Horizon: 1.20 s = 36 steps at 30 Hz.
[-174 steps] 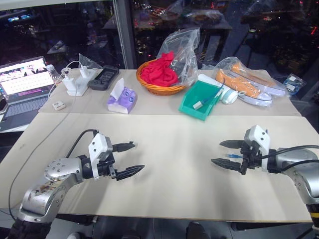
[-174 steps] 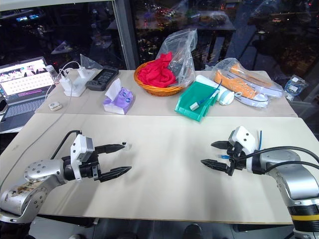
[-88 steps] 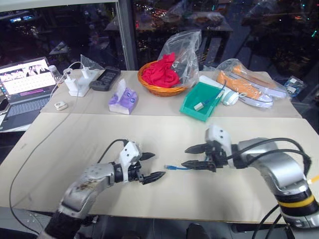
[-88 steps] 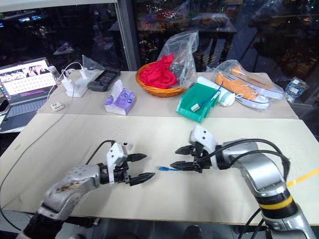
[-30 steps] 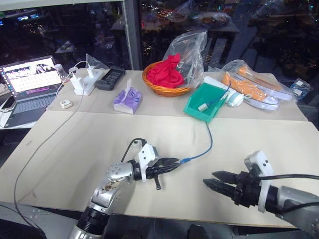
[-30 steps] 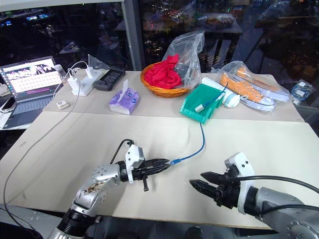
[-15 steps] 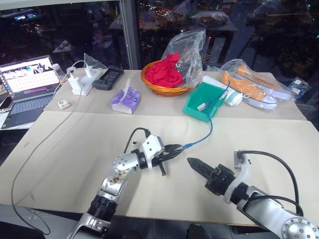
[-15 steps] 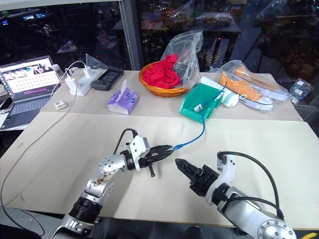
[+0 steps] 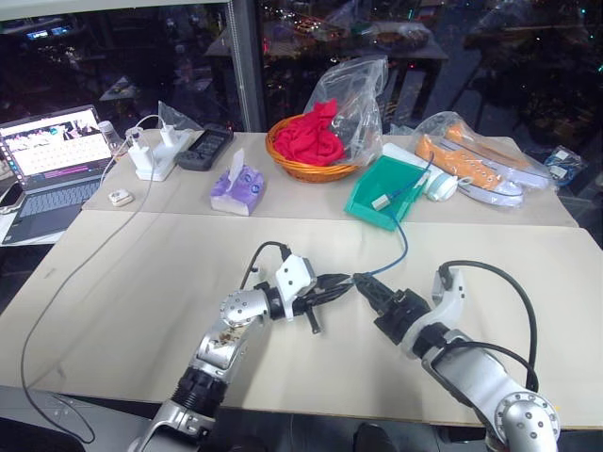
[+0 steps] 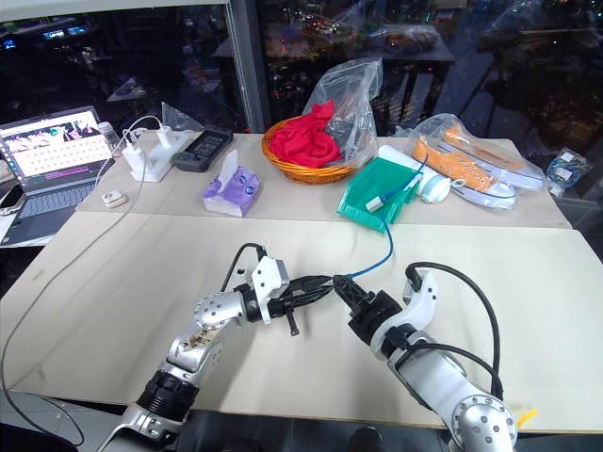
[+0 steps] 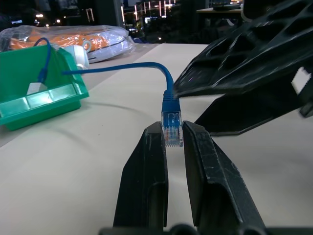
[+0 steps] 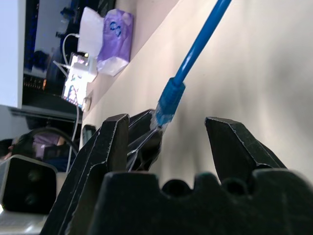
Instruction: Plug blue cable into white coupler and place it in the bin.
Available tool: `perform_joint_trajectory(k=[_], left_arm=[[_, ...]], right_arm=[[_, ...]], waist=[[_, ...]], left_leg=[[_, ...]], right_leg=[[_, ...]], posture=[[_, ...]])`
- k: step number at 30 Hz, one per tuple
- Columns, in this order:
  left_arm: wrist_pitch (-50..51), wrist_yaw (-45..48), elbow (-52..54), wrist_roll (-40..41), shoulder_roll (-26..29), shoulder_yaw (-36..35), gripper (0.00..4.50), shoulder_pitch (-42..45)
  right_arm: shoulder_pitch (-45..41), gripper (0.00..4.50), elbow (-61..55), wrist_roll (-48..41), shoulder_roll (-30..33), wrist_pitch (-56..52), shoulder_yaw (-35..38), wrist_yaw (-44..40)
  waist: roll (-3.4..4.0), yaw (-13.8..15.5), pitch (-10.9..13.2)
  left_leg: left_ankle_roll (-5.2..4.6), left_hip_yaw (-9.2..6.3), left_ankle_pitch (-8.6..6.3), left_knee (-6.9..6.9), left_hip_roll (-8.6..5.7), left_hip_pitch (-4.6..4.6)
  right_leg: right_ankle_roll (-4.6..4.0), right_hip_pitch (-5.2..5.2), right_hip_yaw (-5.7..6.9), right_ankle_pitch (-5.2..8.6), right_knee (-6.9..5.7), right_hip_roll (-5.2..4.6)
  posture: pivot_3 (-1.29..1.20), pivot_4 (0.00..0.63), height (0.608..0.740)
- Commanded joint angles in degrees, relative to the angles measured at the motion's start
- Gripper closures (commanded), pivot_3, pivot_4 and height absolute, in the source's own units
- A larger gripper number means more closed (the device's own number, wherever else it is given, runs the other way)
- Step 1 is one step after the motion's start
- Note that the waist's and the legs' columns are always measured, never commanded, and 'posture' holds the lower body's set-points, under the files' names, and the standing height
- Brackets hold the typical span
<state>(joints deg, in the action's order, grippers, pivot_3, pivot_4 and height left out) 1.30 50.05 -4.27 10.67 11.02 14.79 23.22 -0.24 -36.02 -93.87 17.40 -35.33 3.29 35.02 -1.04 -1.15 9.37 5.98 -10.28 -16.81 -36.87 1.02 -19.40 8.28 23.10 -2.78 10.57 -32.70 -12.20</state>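
Left wrist view: the clear plug of the blue cable point(image 11: 172, 122) is pinched in the clenched left gripper point(image 9: 341, 282). The cable is trailed back into the bin point(image 9: 369, 193), where the white coupler point(image 9: 381, 201) lies. Since half a second ago, the right gripper point(image 9: 366, 283), jaws spread, has been brought against the plug.

Left gripper point(image 11: 173, 134) clamped, pointing at the right gripper point(image 12: 168, 139), whose fingers are apart.
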Motion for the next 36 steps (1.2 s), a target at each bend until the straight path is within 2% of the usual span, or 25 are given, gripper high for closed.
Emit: perform_joint_trajectory(k=[1,16,20,25,26,36], left_arm=[[-0.41,0.3,2.18,1.0,-0.19,0.0,4.42,0.97],[0.36,0.52,3.59,1.0,0.69,0.3,4.42,-0.04],[0.6,0.42,3.85,1.02,0.73,0.28,4.42,-0.07],[0.82,0.33,4.03,1.02,0.84,0.31,4.42,-0.22],[0.89,0.29,4.09,1.04,0.85,0.32,4.42,-0.25],[0.94,0.18,4.04,1.07,0.86,0.41,4.42,-0.21]], right_arm=[[-0.88,1.58,-0.34,0.42,-0.29,1.61,0.1,-0.71],[-2.05,1.58,0.79,0.81,-2.28,4.82,0.69,-2.88],[-2.26,2.45,0.83,0.76,-2.0,4.47,0.47,-3.82],[-2.47,4.26,0.82,0.78,-1.99,4.42,0.26,-4.09],[-2.46,4.48,0.82,0.76,-1.96,4.39,0.24,-4.18],[-3.13,4.48,0.9,0.87,-1.68,3.94,-0.29,-5.04]], waist=[[0.0,0.03,0.0],[0.02,-0.03,0.01],[0.02,-0.03,0.01],[0.02,-0.04,0.01],[0.02,-0.03,0.01],[0.02,-0.02,0.01]], left_leg=[[0.0,0.0,0.0,0.0,0.0,0.0],[-0.01,0.0,0.0,0.01,0.0,0.0],[-0.01,0.0,-0.01,0.01,0.0,0.0],[-0.01,0.0,-0.01,0.01,0.0,0.0],[-0.01,0.0,-0.01,0.01,0.0,0.0],[-0.02,0.0,-0.01,0.01,0.0,-0.01]], right_leg=[[0.0,0.0,0.0,0.0,0.0,0.0],[0.0,0.01,0.0,0.0,0.0,0.0],[0.0,0.01,0.0,0.0,0.01,0.0],[0.0,0.01,0.0,0.0,0.01,0.0],[0.0,0.01,0.0,0.01,0.01,0.0],[0.0,0.01,0.0,0.01,0.01,0.0]], posture=[[0.0,0.15,0.74],[0.0,0.15,0.74],[0.0,0.15,0.74],[0.0,0.15,0.74],[0.0,0.15,0.74],[0.0,0.15,0.74]])
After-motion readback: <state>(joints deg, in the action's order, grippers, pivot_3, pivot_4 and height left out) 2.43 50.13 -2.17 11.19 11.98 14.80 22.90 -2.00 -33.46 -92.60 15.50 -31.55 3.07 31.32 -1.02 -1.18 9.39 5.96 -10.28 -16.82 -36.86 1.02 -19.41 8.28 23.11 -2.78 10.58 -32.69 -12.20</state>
